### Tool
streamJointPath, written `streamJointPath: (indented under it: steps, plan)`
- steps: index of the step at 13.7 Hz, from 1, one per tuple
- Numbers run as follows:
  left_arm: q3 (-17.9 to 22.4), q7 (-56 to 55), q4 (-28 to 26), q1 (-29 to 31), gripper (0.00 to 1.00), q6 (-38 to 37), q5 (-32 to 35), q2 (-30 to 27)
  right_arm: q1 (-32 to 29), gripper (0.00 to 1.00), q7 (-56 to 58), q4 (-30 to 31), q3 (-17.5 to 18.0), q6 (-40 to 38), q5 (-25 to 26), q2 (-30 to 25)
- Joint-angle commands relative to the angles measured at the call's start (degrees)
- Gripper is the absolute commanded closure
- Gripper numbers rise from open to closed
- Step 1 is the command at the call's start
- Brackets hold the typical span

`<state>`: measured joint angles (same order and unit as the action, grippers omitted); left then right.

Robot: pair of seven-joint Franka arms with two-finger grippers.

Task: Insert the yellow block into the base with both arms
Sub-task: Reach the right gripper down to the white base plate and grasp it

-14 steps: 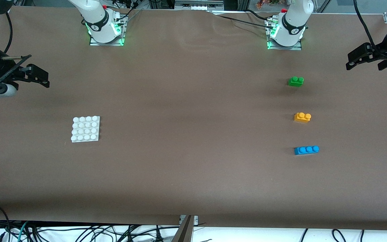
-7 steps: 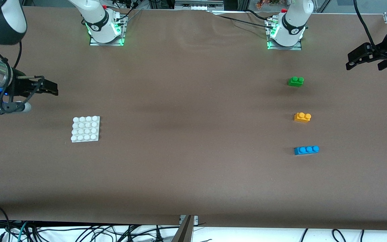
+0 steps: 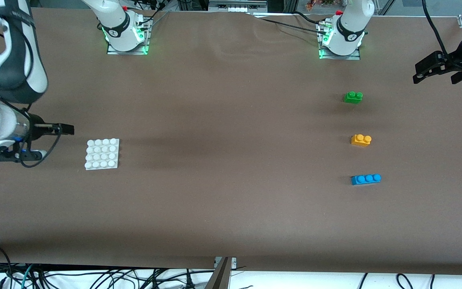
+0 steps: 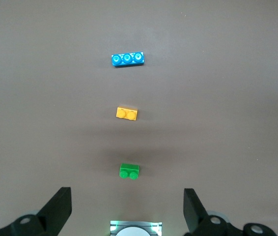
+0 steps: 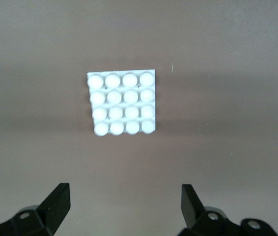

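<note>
Front view: yellow block [image 3: 361,140] untouched, likely light, rigid, slick; best pinched across flat sides. Left gripper [image 4: 127,209], right gripper [image 5: 125,204] fingers spread, empty.

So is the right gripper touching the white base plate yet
Apart. The front view shows the right gripper short of the base, with brown table between them; the right wrist view shows its jaws open, nothing between them.

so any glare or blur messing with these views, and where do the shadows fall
Front view: even light, soft dark bands across the table, green glow at both arm bases. Right wrist view: the base is overexposed and soft. Left wrist view: sharp, faint shadows beside the yellow block.
</note>
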<state>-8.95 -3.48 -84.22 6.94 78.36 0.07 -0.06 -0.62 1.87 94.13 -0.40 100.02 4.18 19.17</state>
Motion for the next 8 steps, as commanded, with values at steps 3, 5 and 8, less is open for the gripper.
streamJointPath:
  steps: [3,5,8]
  plan:
    - [-0.3,0.8,1.6,0.0,0.0,-1.3,1.0,0.5,0.0,0.0,0.0,6.9,-0.2,11.8,1.0,1.8]
    - [-0.3,0.7,1.6,0.0,0.0,-1.3,1.0,0.5,0.0,0.0,-0.6,7.3,-0.2,16.0,1.0,5.1]
    - [-0.2,0.6,1.6,0.0,0.0,-1.3,1.0,0.5,0.0,0.0,-3.1,7.5,-0.3,19.5,0.9,9.3]
